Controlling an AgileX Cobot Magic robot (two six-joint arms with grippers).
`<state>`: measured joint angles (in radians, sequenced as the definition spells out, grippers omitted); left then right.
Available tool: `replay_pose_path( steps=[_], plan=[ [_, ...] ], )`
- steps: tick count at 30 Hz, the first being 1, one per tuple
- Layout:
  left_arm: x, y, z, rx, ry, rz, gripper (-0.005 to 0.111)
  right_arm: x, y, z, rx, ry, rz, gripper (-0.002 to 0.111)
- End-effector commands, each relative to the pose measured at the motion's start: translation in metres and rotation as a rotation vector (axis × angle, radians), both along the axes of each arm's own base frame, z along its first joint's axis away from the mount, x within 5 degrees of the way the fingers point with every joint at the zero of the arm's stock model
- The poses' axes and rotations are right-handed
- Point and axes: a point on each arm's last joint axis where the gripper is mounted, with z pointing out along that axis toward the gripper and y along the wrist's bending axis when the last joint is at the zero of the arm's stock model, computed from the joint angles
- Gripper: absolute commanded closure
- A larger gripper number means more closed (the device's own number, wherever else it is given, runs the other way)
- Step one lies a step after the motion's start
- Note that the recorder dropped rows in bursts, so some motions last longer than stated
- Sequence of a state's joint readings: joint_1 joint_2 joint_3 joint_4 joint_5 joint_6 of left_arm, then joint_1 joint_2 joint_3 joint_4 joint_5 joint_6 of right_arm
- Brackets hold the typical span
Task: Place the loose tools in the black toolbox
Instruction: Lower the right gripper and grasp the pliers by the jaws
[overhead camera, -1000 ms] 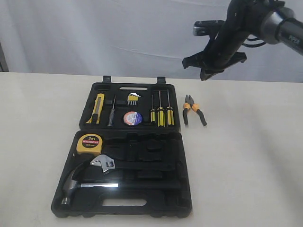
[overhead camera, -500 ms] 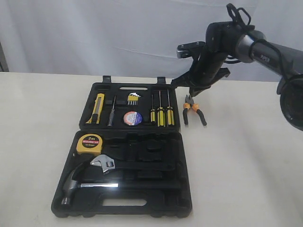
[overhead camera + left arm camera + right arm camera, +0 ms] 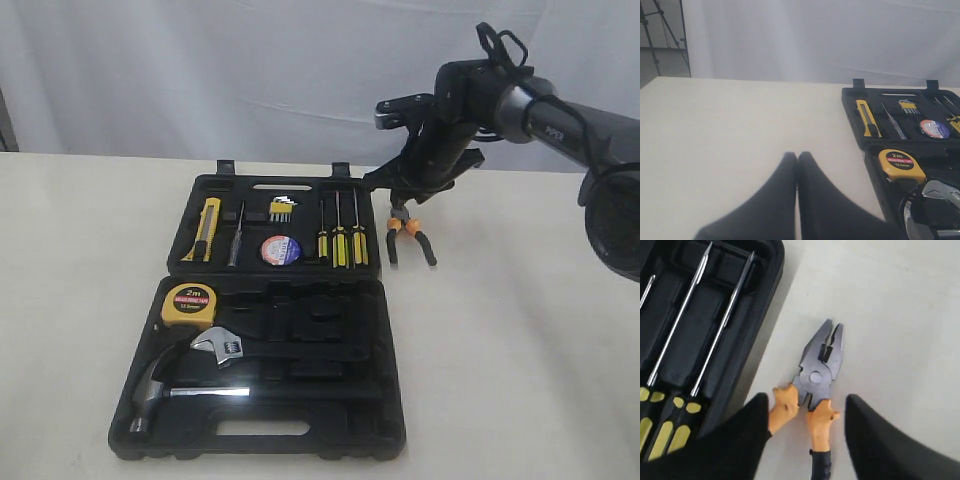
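Observation:
The orange-and-black-handled pliers (image 3: 410, 238) lie on the table just right of the open black toolbox (image 3: 392, 440). My right gripper (image 3: 401, 204) hangs low over them. It is open, and in the right wrist view its fingers straddle the orange handle tops of the pliers (image 3: 819, 375) without touching. In the toolbox lie the yellow utility knife (image 3: 207, 230), the tape roll (image 3: 281, 250) with a white, blue and red face and the yellow tape measure (image 3: 188, 304). My left gripper (image 3: 797, 156) is shut and empty over bare table beside the toolbox (image 3: 852, 100).
Three yellow-and-black screwdrivers (image 3: 340, 238) sit in the lid recesses next to the pliers, close to my right gripper. A hammer (image 3: 165, 385), a wrench (image 3: 222, 346) and hex keys (image 3: 282, 209) also rest in the case. A white curtain stands behind the table.
My right arm has come down from high above to just over the pliers, and its jaws have opened. The tools and the left gripper have not moved.

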<state>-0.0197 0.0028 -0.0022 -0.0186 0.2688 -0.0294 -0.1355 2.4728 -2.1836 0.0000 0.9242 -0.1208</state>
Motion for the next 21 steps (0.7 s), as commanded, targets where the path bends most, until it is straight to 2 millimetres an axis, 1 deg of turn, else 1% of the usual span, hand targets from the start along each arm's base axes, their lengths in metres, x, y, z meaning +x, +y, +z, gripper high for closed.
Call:
replay_pose_path(
  steps=[1, 2, 9, 21],
  plan=[
    [0.0, 0.0, -0.001, -0.003, -0.001, -0.002, 0.107, 0.003, -0.005, -0.001, -0.013, -0.032, 0.002, 0.04],
    [0.0, 0.0, -0.001, -0.003, -0.001, -0.002, 0.107, 0.004, -0.005, -0.002, -0.014, -0.035, 0.002, 0.038],
    [0.0, 0.0, -0.001, -0.003, -0.001, -0.002, 0.107, 0.007, -0.006, -0.017, 0.002, -0.043, -0.025, 0.037],
    [0.0, 0.0, -0.001, -0.003, -0.001, -0.002, 0.107, 0.015, -0.009, -0.035, 0.022, -0.109, -0.081, 0.037]
  ],
)
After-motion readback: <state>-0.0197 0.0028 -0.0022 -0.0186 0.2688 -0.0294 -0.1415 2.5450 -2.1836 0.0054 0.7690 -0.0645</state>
